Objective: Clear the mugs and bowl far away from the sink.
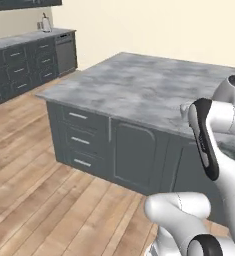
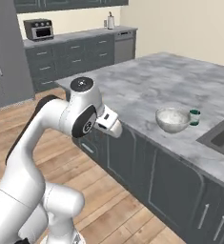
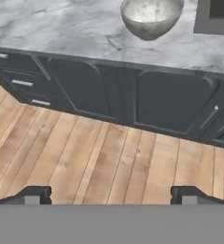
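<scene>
The bowl [image 2: 173, 119] sits on the grey desk [image 2: 147, 81], close to the front edge. This is the landmark. Just beside the bowl, on its far right side, a small mug [image 2: 194, 117] with a teal inside peeks out. It looks like it is touching the bowl or almost touching, but it is too small to be sure. The sink [image 2: 221, 134] is a dark hole in the desk, near the bowl on the right. In the hand view the bowl [image 3: 151, 17] is at the top and a corner of the sink [image 3: 214, 16] is beside it. A yellow mug cannot be found from here.

The fingers [image 3: 111, 194] are wide open and hold nothing. They hang over the wooden floor [image 3: 99, 157], in front of the desk and at about the height of its top. The arm [image 2: 80, 116] is folded up, well apart from the bowl on its left.

It looks like the job is only starting. Nothing seems to be moved yet, since the bowl and mug are near the sink. The step in hand seems to be getting the hand up and over to the first thing.

Next, the hand needs to lift above the desk and go toward the bowl. The bowl is wide, so the fingers should pinch its rim. Then it should go to the far left part of the desk, away from the sink. The mug is so close that it could get bumped.
</scene>
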{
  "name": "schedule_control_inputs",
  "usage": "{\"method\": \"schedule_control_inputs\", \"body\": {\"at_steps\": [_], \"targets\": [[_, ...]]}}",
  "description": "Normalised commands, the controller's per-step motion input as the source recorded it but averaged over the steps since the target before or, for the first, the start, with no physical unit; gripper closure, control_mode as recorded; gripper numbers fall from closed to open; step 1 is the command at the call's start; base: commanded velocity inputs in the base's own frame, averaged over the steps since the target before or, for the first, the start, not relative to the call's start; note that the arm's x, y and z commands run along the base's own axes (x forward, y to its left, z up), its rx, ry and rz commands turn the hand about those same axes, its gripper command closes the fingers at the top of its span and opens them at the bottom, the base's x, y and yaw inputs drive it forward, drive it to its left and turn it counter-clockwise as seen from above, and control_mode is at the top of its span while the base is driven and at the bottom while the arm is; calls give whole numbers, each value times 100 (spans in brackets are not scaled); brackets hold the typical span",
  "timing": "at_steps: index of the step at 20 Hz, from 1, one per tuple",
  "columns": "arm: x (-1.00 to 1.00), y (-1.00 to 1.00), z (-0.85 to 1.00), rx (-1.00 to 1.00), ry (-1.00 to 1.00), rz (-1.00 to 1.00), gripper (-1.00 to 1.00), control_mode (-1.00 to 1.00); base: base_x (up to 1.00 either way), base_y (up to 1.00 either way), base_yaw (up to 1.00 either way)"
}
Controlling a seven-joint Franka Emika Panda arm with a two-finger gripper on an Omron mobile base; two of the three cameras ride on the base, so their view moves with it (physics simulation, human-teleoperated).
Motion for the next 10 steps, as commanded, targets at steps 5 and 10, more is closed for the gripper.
{"method": "schedule_control_inputs", "body": {"at_steps": [5,10], "targets": [[0,0,0,0,0,0,-100,100,39,1,-74],[0,0,0,0,0,0,-100,100,37,37,-78]]}}
